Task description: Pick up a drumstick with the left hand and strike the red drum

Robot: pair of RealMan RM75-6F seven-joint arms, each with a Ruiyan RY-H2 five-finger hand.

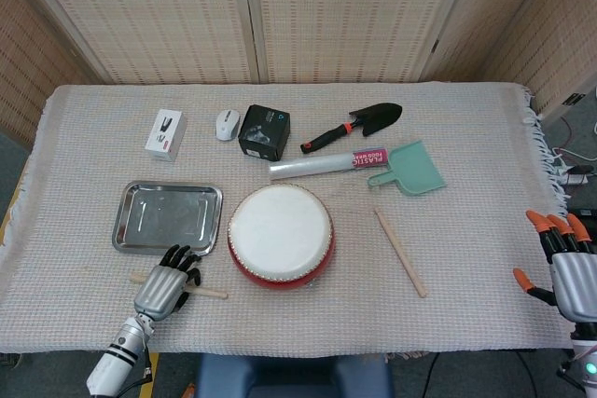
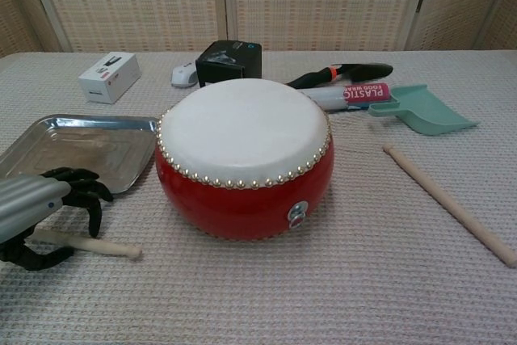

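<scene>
A round red drum (image 1: 280,236) with a smooth white skin and a ring of brass studs under its rim sits on the bench (image 1: 485,184), which is covered in a coarse, cream woven cloth with a fringe at one edge. Just left of the drum lies a plain, pale wooden drumstick (image 2: 87,243), a slim round rod flat on the cloth. The left hand (image 1: 164,286), silver-backed with black fingers (image 2: 84,191), arches over this stick with its fingers curled down on the far side and its thumb on the near side; whether they press the wood cannot be told, and the stick has not left the cloth. Behind that hand, left of the drum, is a shallow rectangular tray of shiny steel (image 1: 168,215). Right of the drum lies a second pale wooden stick (image 1: 399,251), slanted and well apart from it. The right hand (image 1: 563,266), grey with orange fingertips, hangs beyond the bench's right edge with its fingers apart and nothing in them. Behind the drum lie a clear rolled tube with a pink label (image 1: 326,165), a teal plastic dustpan (image 1: 410,169), a black garden trowel with a red-and-black handle (image 1: 354,126), a black cube-shaped box (image 1: 264,130), a small white mouse (image 1: 227,124) and a white flat box (image 1: 166,134).
</scene>
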